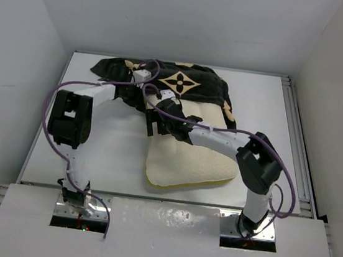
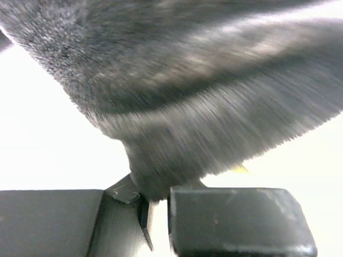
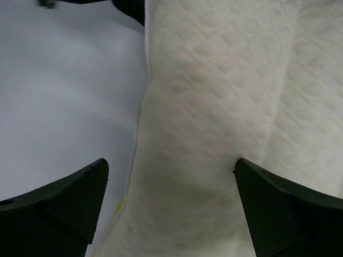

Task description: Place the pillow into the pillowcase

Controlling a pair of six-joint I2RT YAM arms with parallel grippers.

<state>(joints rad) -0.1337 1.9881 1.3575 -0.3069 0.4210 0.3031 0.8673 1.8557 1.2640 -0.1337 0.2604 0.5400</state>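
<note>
One cream pillow [image 1: 192, 162] on the white table [image 1: 109, 152], far end under one black flowered pillowcase [image 1: 183, 83], two hands, left hand [image 2: 154, 199] pinching pillowcase plush, right hand [image 3: 170, 163] spread wide over pillow edge, holding nothing

The pillow [image 1: 192, 162] lies on the table [image 1: 118, 153], its far end covered by the pillowcase [image 1: 192, 84] spread behind it.
</note>
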